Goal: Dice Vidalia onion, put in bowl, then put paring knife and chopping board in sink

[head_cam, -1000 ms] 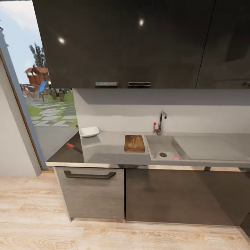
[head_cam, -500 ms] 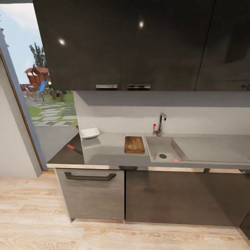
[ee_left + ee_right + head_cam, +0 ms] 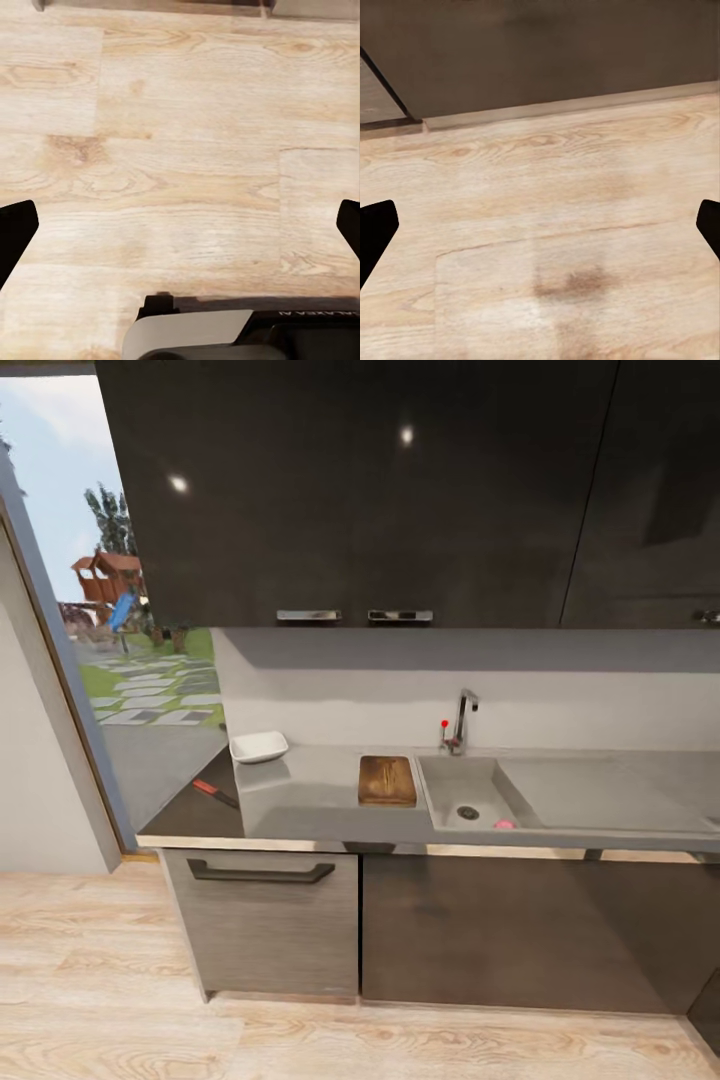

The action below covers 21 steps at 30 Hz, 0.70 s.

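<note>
In the head view the grey countertop (image 3: 310, 795) runs across the middle over dark cabinets. The white bowl (image 3: 259, 746) sits near its left back. The paring knife (image 3: 213, 791), with its red-orange handle, lies at the left end. The dark brown chopping board (image 3: 387, 779) lies just left of the sink (image 3: 448, 778). The pinkish Vidalia onion (image 3: 505, 824) rests in the basin's front right corner, beside the drain. My left gripper (image 3: 180, 229) and right gripper (image 3: 540, 225) hang open over the wooden floor, holding nothing.
A chrome tap (image 3: 461, 720) with a red dot stands behind the sink, and a draining surface (image 3: 600, 790) stretches to its right. Dark wall cabinets (image 3: 400, 490) hang above. A drawer handle (image 3: 260, 874) faces me. A glazed opening (image 3: 110, 610) shows a garden at the left.
The whole picture has slid slightly downward, so the camera has moved. The bowl, knife, board and onion keep their places on the counter and in the sink.
</note>
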{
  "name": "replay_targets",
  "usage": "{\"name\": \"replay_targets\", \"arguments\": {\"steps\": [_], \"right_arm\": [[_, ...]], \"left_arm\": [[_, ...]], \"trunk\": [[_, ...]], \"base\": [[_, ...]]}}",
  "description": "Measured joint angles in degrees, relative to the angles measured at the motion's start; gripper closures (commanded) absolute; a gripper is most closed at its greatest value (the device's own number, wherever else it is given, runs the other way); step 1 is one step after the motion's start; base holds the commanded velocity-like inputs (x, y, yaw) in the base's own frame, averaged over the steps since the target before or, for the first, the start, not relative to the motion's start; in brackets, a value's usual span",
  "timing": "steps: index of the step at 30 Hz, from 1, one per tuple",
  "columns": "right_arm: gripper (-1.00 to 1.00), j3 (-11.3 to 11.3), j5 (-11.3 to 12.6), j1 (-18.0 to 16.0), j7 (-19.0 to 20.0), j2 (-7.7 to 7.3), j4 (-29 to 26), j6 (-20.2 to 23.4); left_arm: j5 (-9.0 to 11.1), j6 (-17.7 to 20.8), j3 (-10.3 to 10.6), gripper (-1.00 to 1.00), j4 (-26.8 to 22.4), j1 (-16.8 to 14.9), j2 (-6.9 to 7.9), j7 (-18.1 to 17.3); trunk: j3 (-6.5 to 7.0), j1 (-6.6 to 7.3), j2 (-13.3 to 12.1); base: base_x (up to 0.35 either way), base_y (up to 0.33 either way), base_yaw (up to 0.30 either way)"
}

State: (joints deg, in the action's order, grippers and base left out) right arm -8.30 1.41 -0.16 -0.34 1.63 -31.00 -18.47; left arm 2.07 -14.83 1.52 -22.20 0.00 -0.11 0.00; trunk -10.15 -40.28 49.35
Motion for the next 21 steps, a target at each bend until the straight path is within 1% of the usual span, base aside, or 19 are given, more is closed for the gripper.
{"name": "replay_targets", "arguments": {"steps": [21], "right_arm": [[-1.00, 0.00, -0.01, 0.00, -0.01, 0.02, 0.00, -0.02]], "left_arm": [[0.03, 0.00, -0.01, -1.00, 0.01, 0.00, 0.15, 0.00]], "trunk": [[3.78, 4.62, -8.44]], "base": [[0.000, 0.000, 0.000]]}}
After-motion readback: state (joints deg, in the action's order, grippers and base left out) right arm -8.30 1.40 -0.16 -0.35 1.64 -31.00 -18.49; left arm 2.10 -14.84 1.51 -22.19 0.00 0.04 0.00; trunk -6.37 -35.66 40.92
